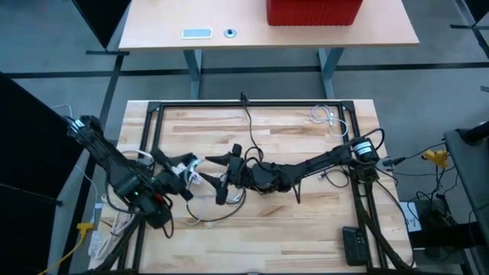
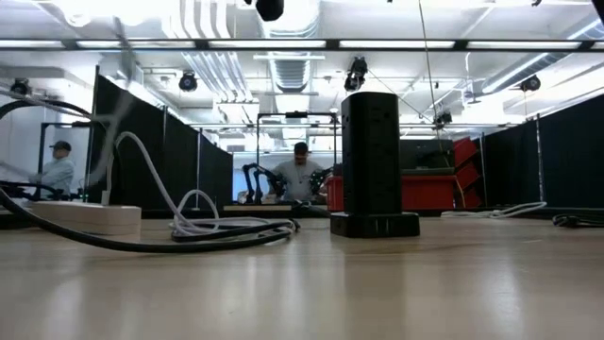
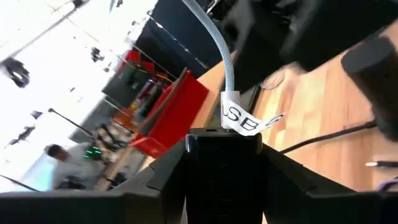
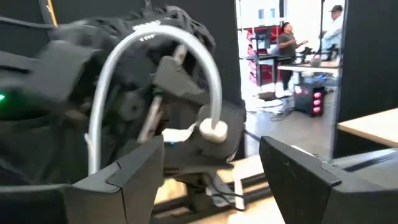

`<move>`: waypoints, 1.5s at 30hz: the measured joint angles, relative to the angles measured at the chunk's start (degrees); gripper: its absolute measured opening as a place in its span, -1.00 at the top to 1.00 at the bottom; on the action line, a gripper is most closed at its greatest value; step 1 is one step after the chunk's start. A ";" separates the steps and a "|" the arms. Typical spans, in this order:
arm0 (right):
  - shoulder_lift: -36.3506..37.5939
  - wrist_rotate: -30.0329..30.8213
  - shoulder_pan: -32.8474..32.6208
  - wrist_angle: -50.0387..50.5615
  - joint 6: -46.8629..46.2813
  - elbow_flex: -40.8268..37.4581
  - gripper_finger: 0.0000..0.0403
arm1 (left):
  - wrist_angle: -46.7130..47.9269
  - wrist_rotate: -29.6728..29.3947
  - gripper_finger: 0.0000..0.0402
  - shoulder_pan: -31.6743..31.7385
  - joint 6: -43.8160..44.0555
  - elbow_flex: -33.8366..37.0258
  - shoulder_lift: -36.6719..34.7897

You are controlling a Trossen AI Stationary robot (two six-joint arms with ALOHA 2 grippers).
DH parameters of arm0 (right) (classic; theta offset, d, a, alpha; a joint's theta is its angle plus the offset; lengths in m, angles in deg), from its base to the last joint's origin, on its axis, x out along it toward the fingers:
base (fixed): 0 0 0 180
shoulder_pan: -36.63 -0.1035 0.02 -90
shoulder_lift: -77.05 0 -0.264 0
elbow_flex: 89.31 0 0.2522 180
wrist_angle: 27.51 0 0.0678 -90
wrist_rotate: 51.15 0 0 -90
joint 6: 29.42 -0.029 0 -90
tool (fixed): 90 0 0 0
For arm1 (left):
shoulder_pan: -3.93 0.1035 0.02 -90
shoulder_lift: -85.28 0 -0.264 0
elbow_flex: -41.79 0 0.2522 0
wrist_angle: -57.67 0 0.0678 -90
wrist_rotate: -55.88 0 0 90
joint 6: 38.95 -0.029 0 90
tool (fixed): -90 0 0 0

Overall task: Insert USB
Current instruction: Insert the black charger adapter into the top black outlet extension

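Observation:
My left gripper (image 1: 186, 173) is left of the table's middle, shut on the USB cable's plug end (image 3: 224, 146). A white tag (image 3: 239, 119) marked "USB" sits just past the fingers, and the pale cable (image 3: 214, 37) curves away beyond it. My right gripper (image 1: 218, 177) is open and faces the left gripper from the right. In its wrist view its fingers (image 4: 134, 174) stand on either side of the cable's white loop (image 4: 155, 68) without touching it. The black tower socket (image 2: 370, 161) stands upright on the table. My left gripper pinches the dark plug body (image 3: 224, 155) between its two fingers, at the cable's tagged end. The cable leaves the hold beyond the fingertips and arcs away in a slack loop (image 4: 205, 74). The plug is lifted clear of the table.
Loose white and black cables (image 2: 208, 229) lie on the wood between the arms. A white power strip (image 2: 90, 219) lies at the low view's left. A coiled white cable (image 1: 327, 116) sits near the far right corner. A black frame (image 1: 252, 104) borders the worktop. People stand in the room behind.

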 joint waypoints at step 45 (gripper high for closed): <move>1.69 1.49 0.08 14.76 -0.37 0.55 0.28 | -25.36 -3.54 0.26 3.62 -20.10 -0.39 11.10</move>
